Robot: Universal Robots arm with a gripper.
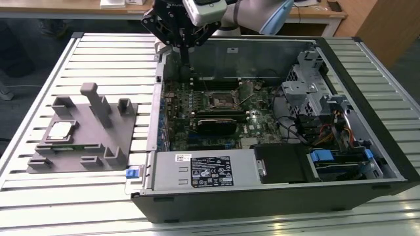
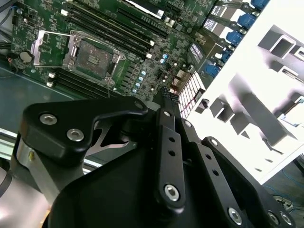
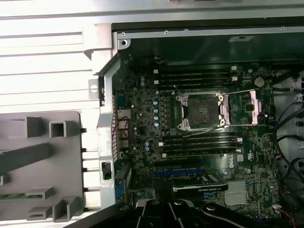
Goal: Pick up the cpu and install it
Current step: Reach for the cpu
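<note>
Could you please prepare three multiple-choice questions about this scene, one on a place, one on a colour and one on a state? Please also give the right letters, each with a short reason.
1. The socket is:
A. under a heatsink
B. empty, with its metal frame swung open
C. filled with a chip

2. The cpu lies:
A. on the grey fixture at the exterior view's left, outside the case
B. in the socket
C. on the power supply

3. The motherboard is:
A. red
B. white
C. green

Answers:
1 B: both wrist views show the bare dark contact field, with the frame folded to one side.
2 A: the exterior view shows the pale square chip resting on the fixture.
3 C: the board's surface is green in all views.
</note>
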